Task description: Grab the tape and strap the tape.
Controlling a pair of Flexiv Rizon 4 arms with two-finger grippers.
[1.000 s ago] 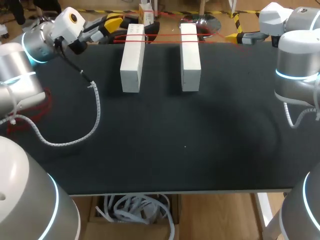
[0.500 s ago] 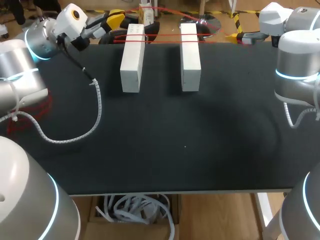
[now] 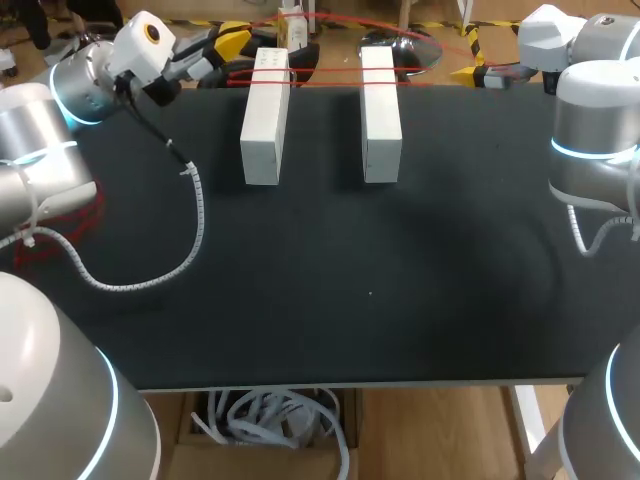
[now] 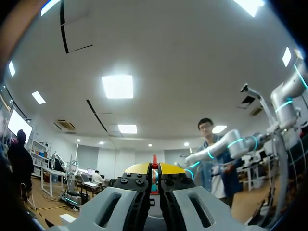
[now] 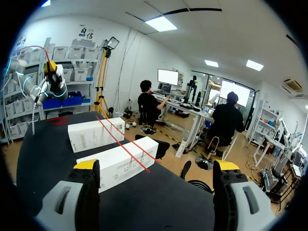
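Two blocks (image 3: 266,118), far end of table (image 3: 400,300)

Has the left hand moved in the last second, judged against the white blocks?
Yes. The left hand has shifted slightly away from the robot and a little nearer the far end of the left white block, which has stayed in place.
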